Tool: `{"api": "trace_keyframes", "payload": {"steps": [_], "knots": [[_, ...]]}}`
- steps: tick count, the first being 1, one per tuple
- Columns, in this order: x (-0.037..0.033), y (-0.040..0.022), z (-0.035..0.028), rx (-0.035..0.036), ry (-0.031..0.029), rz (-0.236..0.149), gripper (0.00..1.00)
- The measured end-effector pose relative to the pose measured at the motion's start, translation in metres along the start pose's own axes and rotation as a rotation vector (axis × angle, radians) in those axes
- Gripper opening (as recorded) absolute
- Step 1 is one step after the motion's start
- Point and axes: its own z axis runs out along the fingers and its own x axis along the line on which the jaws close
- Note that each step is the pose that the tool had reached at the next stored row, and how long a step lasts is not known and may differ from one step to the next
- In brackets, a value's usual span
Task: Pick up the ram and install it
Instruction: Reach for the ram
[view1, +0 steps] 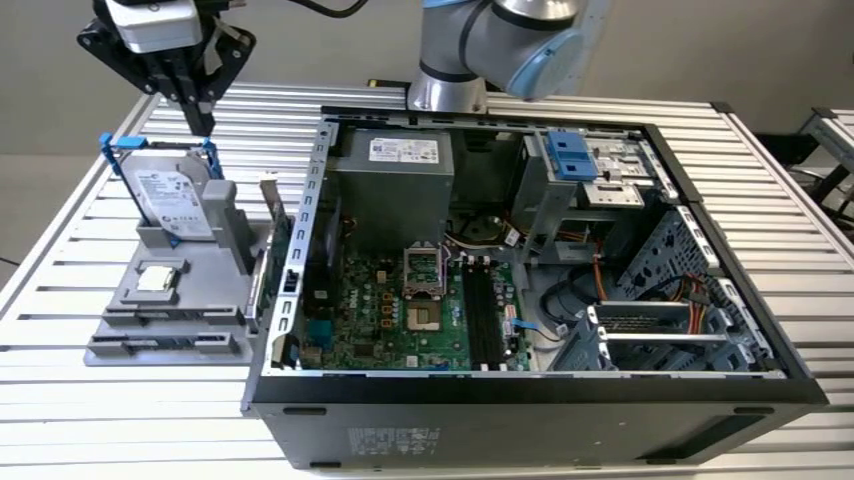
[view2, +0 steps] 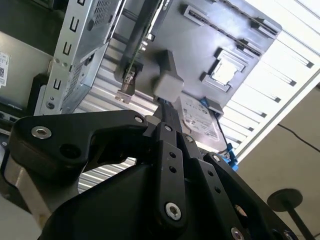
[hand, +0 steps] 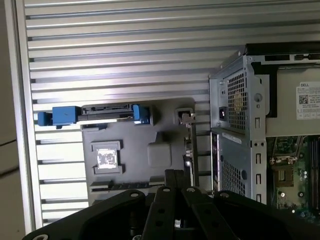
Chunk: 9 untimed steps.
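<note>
Ram stick (hand: 127, 185), long, thin and dark, was hard for me to make out. I believe it was the thin dark line in the long slot of the grey plastic holder (view1: 200, 295), next to the small square silver chip (view1: 158, 280), but I could not tell for sure. The wide slatted metal table (view1: 80, 400) carried the big open black computer case (view1: 534, 410). Just beside the case, on the exterior view's left, was the holder. The silver boxy hard drive with blue rails (view1: 171, 195) stood upright in the holder. The black two-finger gripper (view1: 203, 122) hung above the drive without touching it, its jaws closed together and holding nothing that I could see.
</note>
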Motion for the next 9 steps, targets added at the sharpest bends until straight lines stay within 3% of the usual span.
{"api": "trace_keyframes", "payload": {"steps": [9], "knots": [[0.0146,-0.0011,-0.0001,0.0,0.0,0.0,0.0]]}}
